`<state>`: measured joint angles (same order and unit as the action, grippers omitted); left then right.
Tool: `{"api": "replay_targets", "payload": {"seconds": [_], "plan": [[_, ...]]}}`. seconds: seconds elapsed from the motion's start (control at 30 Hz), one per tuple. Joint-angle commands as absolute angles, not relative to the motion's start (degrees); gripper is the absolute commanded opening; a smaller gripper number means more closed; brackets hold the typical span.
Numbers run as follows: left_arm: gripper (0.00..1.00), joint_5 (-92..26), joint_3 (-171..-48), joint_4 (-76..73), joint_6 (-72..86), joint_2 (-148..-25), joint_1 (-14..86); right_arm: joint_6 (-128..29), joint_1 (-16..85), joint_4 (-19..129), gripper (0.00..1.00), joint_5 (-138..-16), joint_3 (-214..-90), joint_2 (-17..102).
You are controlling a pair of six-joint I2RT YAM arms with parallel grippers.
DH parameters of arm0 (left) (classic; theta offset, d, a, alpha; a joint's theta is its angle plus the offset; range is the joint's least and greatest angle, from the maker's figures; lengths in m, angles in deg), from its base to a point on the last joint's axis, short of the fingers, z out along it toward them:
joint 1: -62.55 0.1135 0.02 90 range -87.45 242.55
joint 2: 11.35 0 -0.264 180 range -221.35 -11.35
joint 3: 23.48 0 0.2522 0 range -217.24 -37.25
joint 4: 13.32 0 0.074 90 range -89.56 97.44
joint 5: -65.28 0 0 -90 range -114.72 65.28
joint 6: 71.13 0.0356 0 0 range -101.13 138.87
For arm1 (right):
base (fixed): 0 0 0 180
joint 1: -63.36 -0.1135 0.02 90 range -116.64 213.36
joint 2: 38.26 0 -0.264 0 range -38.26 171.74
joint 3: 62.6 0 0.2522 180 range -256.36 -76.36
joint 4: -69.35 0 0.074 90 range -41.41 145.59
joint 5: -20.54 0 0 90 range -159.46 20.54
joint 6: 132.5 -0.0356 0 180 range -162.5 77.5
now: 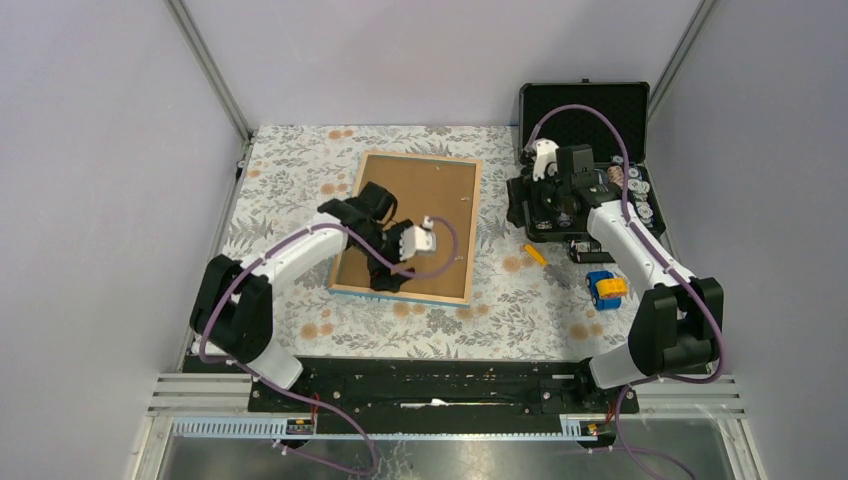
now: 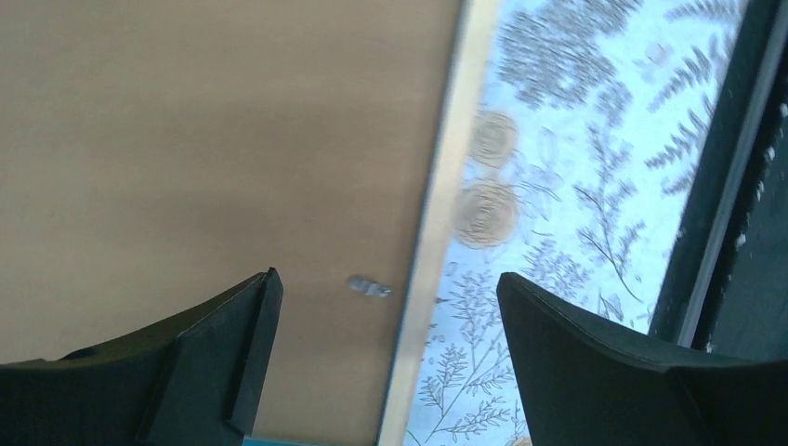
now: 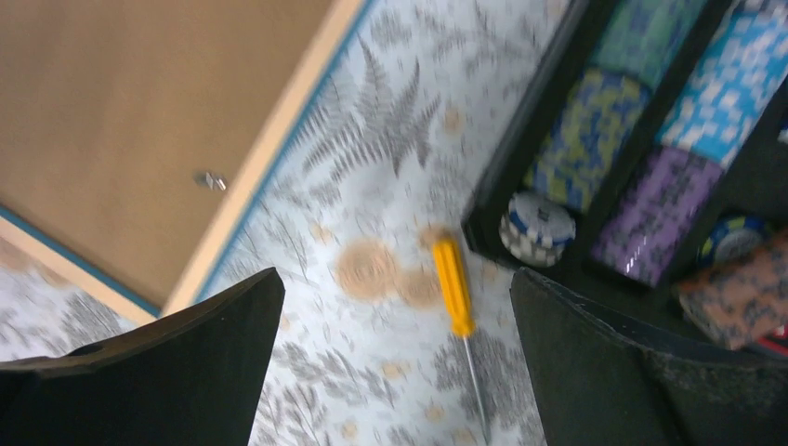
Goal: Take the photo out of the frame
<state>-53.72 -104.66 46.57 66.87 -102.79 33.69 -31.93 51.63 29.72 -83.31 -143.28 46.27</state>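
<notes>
Back-opening step, seemingly: frame (image 1: 420,185) face down on counter (image 1: 300,160); left fingers (image 2: 186,372) wide, empty, over a retaining tab (image 2: 369,286); right fingers (image 3: 167,372) wide, empty. Next: swivel the tab.

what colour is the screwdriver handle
Yellow; the small metal-shafted screwdriver shows best in the right wrist view.

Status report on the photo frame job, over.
Both open, empty: left gripper over the frame edge, right gripper near the screwdriver. Frame face down, photo unseen. Several metal tabs on its back.
</notes>
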Motion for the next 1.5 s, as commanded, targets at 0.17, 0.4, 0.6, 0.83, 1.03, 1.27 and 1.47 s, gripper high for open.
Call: {"api": "replay_targets", "payload": {"seconds": [0.17,0.4,0.6,0.83,1.03,1.27,1.47], "plan": [[0.85,-51.43,-97.87,43.07,76.75,-97.72,26.63,-48.53,51.23,30.12,1.0,-103.06,-155.09,56.51],[0.78,-48.26,-94.8,36.61,71.81,-99.26,20.73,-54.09,51.27,39.2,1.0,-107.02,-147.21,55.46],[0.68,-45.14,-95.17,31.85,68.14,-102.23,19.9,-55.98,51.23,40.35,1.0,-105.58,-145.29,57.24],[0.5,-42.29,-94.6,31.55,69.96,-106.37,18.83,-58.59,51.25,40.12,1.0,-106.73,-146.23,60.89],[0.39,-41.91,-94.62,31.48,67.98,-107.78,18.57,-58.25,51.25,39.6,1.0,-107.11,-145.89,62.33],[0.28,-38.82,-93.23,28.88,64.36,-109.91,18.2,-58.6,51.23,38.64,1.0,-110.33,-146.32,65.65],[0.16,-38.15,-95.73,28.25,60.11,-110.59,18.71,-59.18,51.21,37.55,1.0,-112.01,-150.09,69.08]]}}
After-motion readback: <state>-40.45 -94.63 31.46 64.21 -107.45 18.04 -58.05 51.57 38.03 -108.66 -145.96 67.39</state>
